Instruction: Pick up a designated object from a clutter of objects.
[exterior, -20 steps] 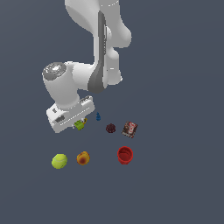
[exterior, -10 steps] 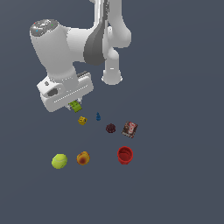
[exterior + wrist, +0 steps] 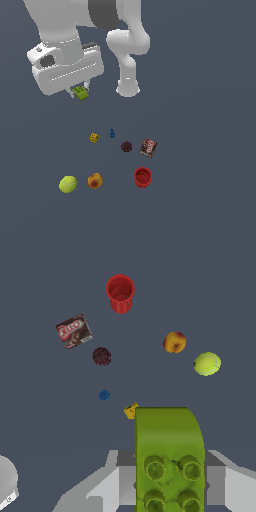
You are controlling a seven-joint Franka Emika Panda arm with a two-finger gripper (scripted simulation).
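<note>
The designated object, a lime-green studded block point(image 3: 81, 93) point(image 3: 170, 456), hangs high above the floor, held between the fingers of my gripper point(image 3: 80, 92), which is shut on it. In the wrist view the block fills the near foreground with its round studs showing. Far below lies the clutter: a yellow-green tennis ball point(image 3: 68, 184) point(image 3: 207, 363), an orange peach point(image 3: 95, 180) point(image 3: 174, 342), a red cup point(image 3: 143, 177) point(image 3: 120, 293), a dark-red box point(image 3: 148, 147) point(image 3: 73, 331), a dark berry point(image 3: 126, 146) point(image 3: 101, 356), a blue figure point(image 3: 112, 133) point(image 3: 104, 395) and a yellow cube point(image 3: 94, 138) point(image 3: 131, 411).
The arm's white base post point(image 3: 128, 75) stands behind the clutter in the exterior view. The items sit spread on a flat dark grey floor point(image 3: 200, 200).
My gripper has risen steadily with the green block in it, from just above the clutter to well above it. The other items have stayed in place.
</note>
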